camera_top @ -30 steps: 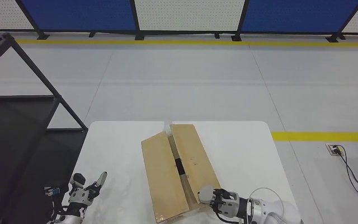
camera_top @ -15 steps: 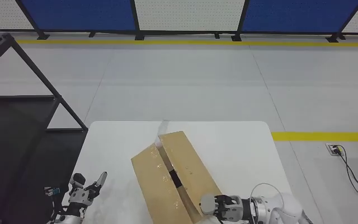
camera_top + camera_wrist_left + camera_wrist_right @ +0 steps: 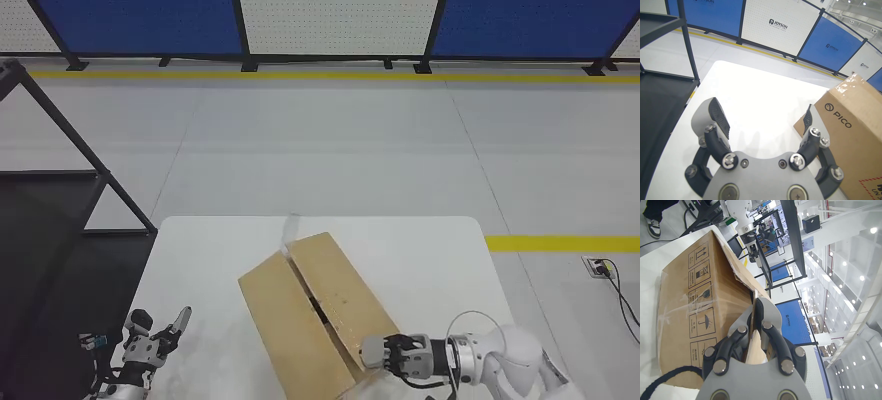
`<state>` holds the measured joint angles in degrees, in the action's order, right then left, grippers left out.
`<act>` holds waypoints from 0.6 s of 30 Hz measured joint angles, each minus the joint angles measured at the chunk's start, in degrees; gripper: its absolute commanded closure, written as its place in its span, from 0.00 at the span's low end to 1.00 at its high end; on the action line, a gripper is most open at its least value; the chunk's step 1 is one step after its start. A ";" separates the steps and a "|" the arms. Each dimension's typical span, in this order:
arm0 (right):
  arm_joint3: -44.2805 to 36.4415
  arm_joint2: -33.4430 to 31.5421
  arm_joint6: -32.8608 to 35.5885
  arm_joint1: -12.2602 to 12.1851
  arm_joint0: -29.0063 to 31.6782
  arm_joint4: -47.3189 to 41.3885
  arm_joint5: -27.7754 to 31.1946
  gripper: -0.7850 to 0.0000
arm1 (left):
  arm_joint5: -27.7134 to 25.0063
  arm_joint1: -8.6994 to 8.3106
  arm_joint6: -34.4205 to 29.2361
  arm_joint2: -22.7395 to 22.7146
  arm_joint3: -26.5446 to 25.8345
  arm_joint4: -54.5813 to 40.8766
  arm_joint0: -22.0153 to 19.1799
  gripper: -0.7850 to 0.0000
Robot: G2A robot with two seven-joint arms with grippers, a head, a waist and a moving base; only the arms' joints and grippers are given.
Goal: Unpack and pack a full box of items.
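Cardboard box [image 3: 300,320] lies skewed, long axis running far-left to near-right.

The cardboard box [image 3: 687,313] carries a column of black-framed handling pictograms [image 3: 700,291] on one side. Among them are two upward arrows, a crossed-out stacking mark and an umbrella with drops, each with a small caption beneath. In the left wrist view another face bears a black logo [image 3: 838,117] with a wordmark, and a red-bordered label [image 3: 870,187] sits at its corner. The white perforated panel [image 3: 778,23] and the blue panel [image 3: 831,47] each bear a logo with lettering.
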<state>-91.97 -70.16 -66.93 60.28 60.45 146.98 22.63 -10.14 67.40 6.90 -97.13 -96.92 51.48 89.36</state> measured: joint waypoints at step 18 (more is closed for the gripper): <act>1.82 0.21 -1.81 -0.74 -2.19 2.93 0.05 1.00 | 0.00 0.00 0.00 0.00 0.00 0.00 0.00 0.00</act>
<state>-90.15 -69.95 -68.74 59.55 58.26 149.91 22.68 -10.14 67.40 6.90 -97.13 -96.92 51.48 89.36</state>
